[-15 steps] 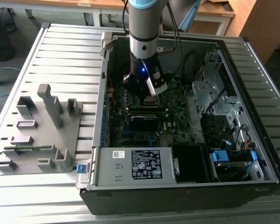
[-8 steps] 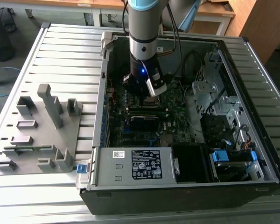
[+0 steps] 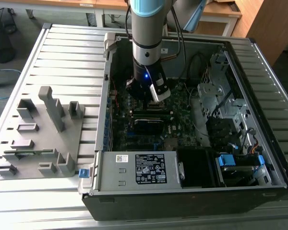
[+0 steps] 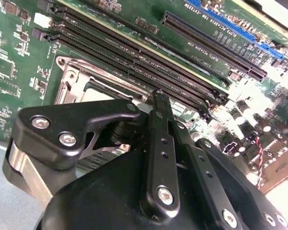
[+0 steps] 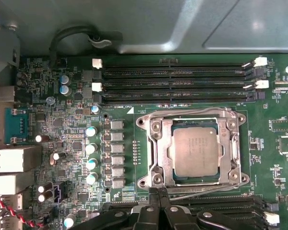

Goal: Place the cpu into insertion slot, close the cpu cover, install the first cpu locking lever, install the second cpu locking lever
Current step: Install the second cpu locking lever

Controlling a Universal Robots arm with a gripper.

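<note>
The gripper (image 4: 159, 96) hangs low over the green circuit board (image 5: 77, 139) inside an open computer case (image 3: 259, 62), its black fingers (image 4: 159, 143) drawn together to a narrow tip with nothing held between them. In the first wrist view the fingertips sit at the edge of the insertion slot (image 5: 194, 149), just beside its metal rim. The cpu (image 5: 196, 152) lies flat in the slot, silver-grey top up, framed by the cpu cover (image 5: 158, 143), which lies down around the chip. A thin wire lever (image 5: 206, 190) runs along the side of the slot nearest the gripper. Long black memory slots (image 5: 177, 81) run beside the socket on its far side. In the exterior view the arm (image 3: 148, 33) reaches straight down into the case, which rests on a slatted metal table (image 3: 67, 52). A grey parts holder (image 3: 43, 134) stands on the table at the exterior view's left, close beside the case.
</note>
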